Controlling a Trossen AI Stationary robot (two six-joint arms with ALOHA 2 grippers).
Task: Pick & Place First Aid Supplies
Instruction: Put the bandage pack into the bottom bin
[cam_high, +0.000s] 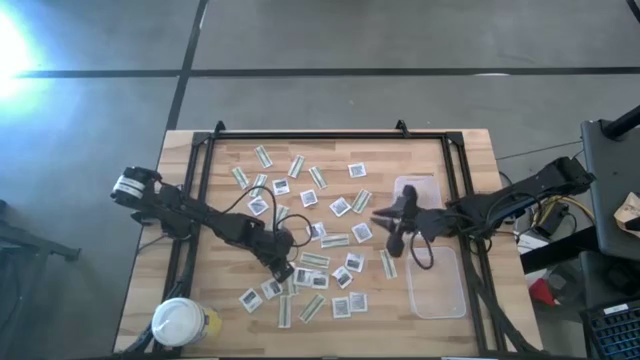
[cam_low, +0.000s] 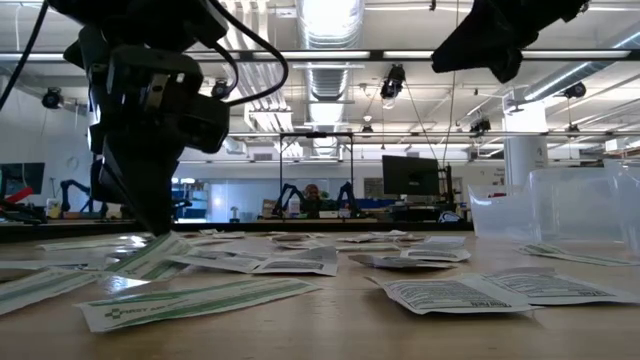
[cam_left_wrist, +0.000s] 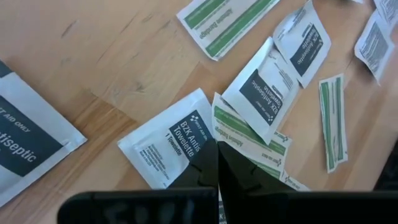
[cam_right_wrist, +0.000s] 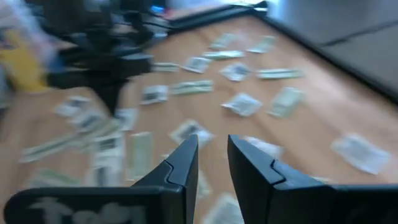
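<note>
Nearest lies a narrow green-and-white paper strip (cam_low: 195, 300) on the wooden table (cam_high: 470, 150). The left gripper (cam_high: 281, 268), clenched, presses on the scattered first aid packets (cam_high: 330, 240). The right gripper (cam_high: 392, 228) hovers near the clear plastic tub (cam_high: 440, 285), fingers apart, empty.

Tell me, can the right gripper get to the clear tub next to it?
Probably yes. The right gripper hangs above the packets just beside the clear tub, and nothing stands between them; the left gripper is off among the packets.
</note>
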